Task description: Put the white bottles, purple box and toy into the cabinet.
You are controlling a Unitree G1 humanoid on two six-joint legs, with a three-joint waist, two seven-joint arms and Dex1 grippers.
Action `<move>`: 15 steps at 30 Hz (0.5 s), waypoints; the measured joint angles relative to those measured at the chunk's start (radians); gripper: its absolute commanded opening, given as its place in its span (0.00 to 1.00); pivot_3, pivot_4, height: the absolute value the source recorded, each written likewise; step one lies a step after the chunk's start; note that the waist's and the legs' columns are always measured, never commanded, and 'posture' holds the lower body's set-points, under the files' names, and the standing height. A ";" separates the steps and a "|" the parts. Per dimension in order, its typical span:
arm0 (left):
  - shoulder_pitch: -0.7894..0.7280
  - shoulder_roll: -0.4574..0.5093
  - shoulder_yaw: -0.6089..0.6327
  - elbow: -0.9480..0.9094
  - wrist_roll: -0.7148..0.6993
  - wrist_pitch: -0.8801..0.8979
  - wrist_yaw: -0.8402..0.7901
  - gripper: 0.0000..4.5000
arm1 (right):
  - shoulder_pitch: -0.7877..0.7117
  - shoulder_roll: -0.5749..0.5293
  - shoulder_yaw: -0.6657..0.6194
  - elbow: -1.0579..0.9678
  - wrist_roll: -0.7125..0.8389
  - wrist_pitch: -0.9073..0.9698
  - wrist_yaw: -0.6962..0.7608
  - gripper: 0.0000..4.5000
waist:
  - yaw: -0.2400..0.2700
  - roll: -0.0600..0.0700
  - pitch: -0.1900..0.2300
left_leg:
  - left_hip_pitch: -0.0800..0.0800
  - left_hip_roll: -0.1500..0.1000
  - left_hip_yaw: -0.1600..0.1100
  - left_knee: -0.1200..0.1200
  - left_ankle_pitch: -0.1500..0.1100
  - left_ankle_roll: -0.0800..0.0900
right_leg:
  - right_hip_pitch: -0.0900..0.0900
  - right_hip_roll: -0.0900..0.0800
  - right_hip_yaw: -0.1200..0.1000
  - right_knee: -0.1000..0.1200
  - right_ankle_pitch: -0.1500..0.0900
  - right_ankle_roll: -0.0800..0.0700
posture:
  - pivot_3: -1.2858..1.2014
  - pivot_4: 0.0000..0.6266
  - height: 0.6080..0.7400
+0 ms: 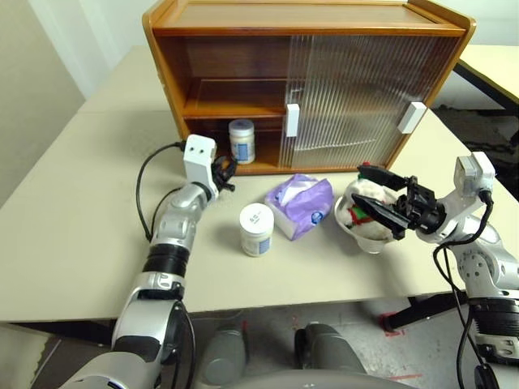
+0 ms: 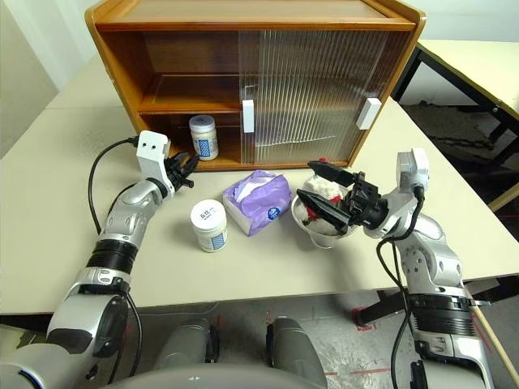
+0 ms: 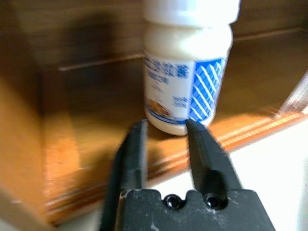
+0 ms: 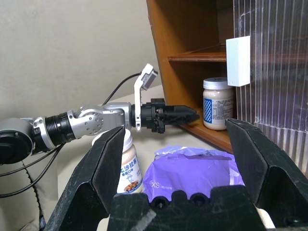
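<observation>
White bottle (image 1: 242, 141) stands in the cabinet's (image 1: 243, 24) bottom left; our left claw (image 1: 225, 172) nearly closed, empty; right claw (image 1: 378, 198) open.

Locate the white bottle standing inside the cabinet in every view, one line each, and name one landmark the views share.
Left eye: bottle in the cabinet, bottom shelf, open left half.
Right eye: same spot, beside the white door handle.
Left wrist: just past the left tool, bottle at.
Right wrist: under the handle, bottle at.
Shared landmark: the cabinet's bottom shelf.
</observation>
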 measured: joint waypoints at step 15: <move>-0.149 -0.024 0.007 0.235 0.016 -0.090 0.084 0.01 | 0.000 0.000 0.012 0.003 -0.005 -0.002 -0.001 1.00 | 0.021 -0.001 -0.001 | 0.000 -0.001 0.001 0.000 0.000 0.000 | 0.000 0.000 0.000 -0.001 0.000 0.000 | 0.57 0.00 1.00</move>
